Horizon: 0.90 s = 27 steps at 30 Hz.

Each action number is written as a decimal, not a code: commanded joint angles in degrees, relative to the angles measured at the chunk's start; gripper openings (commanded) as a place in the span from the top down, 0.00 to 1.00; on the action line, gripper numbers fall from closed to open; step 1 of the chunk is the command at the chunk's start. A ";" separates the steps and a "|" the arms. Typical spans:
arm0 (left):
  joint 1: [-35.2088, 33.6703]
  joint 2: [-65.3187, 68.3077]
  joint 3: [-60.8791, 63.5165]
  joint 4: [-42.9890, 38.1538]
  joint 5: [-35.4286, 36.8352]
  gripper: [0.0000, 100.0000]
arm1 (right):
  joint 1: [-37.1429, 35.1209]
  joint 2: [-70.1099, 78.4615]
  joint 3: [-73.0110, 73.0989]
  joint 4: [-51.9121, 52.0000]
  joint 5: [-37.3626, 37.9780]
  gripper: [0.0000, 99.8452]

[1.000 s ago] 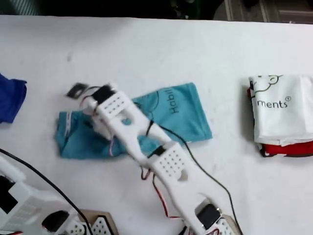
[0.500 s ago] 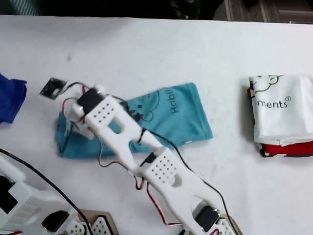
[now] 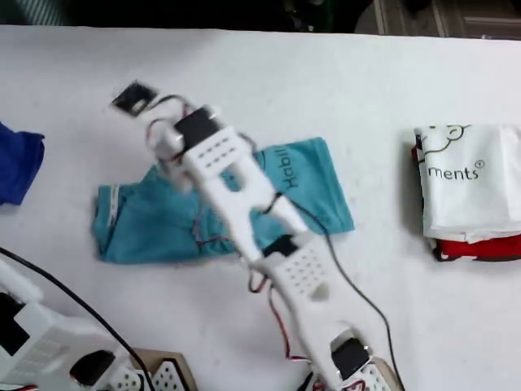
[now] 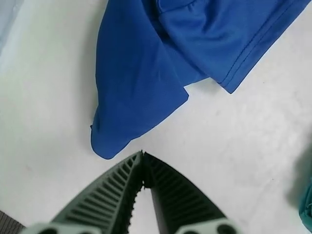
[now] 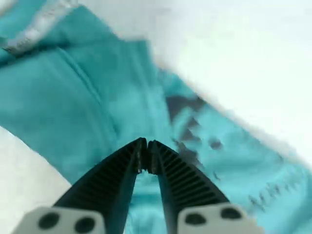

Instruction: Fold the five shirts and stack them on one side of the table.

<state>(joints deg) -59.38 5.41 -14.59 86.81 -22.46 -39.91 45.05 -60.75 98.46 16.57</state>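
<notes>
Over teal shirt (image 3: 313,195) | right hand (image 5: 146,147) pressed closed | swung from shirt's end toward its middle

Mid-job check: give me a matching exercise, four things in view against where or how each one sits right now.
1 teal shirt
2 blue shirt
3 white shirt
4 left claw

A on the red shirt, high view's right edge
B shut, over bare table
C high view's left edge
D mid-table, partly under an arm

Pairs: 1-D, 2-C, 3-A, 4-B
</notes>
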 commanded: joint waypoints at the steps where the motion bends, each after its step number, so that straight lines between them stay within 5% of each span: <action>1: -0.13 -3.12 -2.55 1.32 -0.35 0.97 | 4.97 -13.41 13.63 0.48 -0.09 0.98; 7: -0.04 -3.21 -2.55 1.85 -0.09 0.97 | 11.47 -30.29 33.76 0.40 0.00 0.97; 12: 1.54 -3.21 -2.55 5.45 0.09 0.98 | 20.00 -35.03 40.70 -0.92 -0.53 0.78; 17: 4.35 -3.21 -2.55 8.35 0.09 0.98 | 26.42 -30.20 43.52 -7.60 -0.53 0.61; 27: 6.73 -3.21 -2.90 9.58 0.09 0.97 | 26.59 -13.05 43.52 -19.56 -0.53 0.61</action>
<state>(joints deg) -53.14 5.41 -14.59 95.69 -22.29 -13.71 30.02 -16.97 81.67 16.48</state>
